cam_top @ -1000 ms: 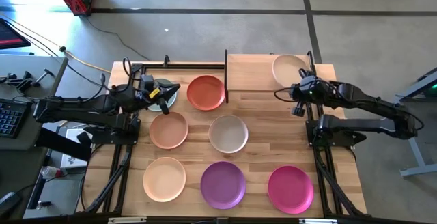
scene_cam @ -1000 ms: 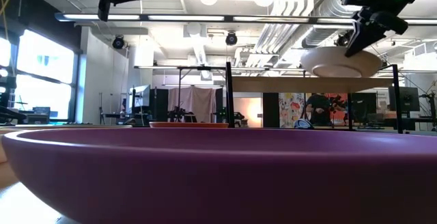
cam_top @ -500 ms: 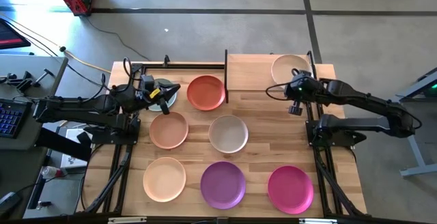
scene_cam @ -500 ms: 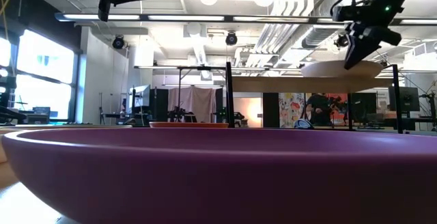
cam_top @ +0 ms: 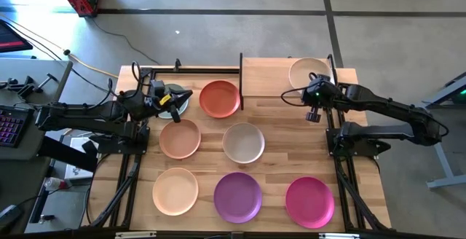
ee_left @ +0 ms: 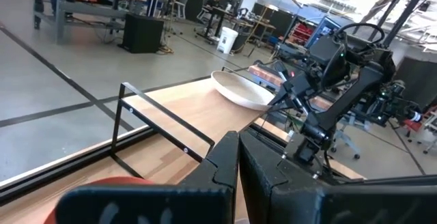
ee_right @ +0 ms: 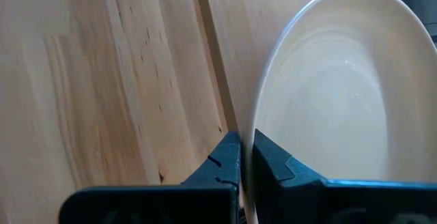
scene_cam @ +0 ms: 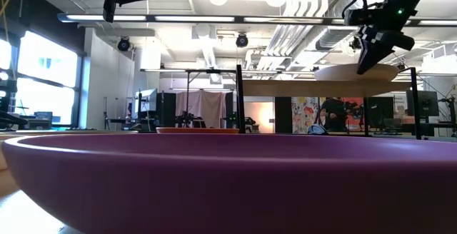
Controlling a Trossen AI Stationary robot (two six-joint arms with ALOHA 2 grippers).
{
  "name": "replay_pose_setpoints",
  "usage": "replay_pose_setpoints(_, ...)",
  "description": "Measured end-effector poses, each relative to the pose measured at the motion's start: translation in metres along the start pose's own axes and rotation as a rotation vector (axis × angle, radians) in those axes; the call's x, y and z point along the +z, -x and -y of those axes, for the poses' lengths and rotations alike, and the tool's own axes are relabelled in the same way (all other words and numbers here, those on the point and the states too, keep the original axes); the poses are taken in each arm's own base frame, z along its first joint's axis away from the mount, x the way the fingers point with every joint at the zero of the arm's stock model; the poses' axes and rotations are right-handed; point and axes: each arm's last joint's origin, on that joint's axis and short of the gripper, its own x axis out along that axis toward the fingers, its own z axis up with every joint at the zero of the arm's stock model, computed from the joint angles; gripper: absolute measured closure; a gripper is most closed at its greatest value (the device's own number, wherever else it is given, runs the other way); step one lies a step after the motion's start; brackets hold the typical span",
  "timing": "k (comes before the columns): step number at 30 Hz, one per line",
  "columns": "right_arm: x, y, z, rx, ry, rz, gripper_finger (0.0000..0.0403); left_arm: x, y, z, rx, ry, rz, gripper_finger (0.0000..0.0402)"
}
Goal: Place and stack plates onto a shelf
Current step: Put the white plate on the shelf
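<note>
**Desk:** Where's your right claw against the plate?

**Me:** I've got the right claw at the near rim of the cream-white plate. In its wrist view the two fingers are pressed together, with the rim's edge passing right at the tips; I read it as pinching that rim. The plate itself lies on the shelf, at the shelf's right end, and from worktop height I see it resting flat on the board with the claw reaching down to its edge.

**Desk:** And the left?

**Me:** The left claw hangs over the sage green plate, fingers closed together and holding nothing. That plate is on the worktop beside the terracotta plate.

**Desk:** The rest?

**Me:** All on the worktop, apart from one another: the tan plate, the off-white plate, the pale peach plate, the purple plate and the magenta plate.
</note>
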Motion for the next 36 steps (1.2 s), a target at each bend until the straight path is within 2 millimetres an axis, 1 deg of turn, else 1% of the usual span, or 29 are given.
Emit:
replay_pose_setpoints(4, 0.0, 0.0, 0.0, 0.006, -0.01, 0.003, 0.0392, 0.0, 0.0, 0.0, -0.001, 0.0, 0.0, 0.0399)
replay_pose_setpoints(12, 0.002, -0.001, 0.0, 0.008, -0.026, 0.019, 0.0344, 0.0, 0.0, 0.0, -0.001, 0.001, 0.001, 0.0399)
replay_pose_setpoints(15, 0.002, -0.001, 0.0, 0.007, -0.027, 0.021, 0.0333, 0.001, 0.0, 0.0, -0.004, 0.005, 0.008, 0.0399)
replay_pose_setpoints(24, 0.003, 0.0, -0.002, 0.02, -0.05, 0.034, 0.0329, 0.001, 0.0, 0.0, -0.004, 0.007, 0.007, 0.0399)
replay_pose_setpoints(31, 0.006, 0.003, -0.009, 0.039, -0.012, 0.059, 0.0329, 0.001, 0.0, 0.0, -0.004, 0.007, 0.008, 0.0399)
replay_pose_setpoints(36, 0.01, 0.009, -0.004, -0.003, -0.043, 0.068, 0.0329, 0.001, 0.0, 0.0, -0.004, 0.007, 0.008, 0.0399)
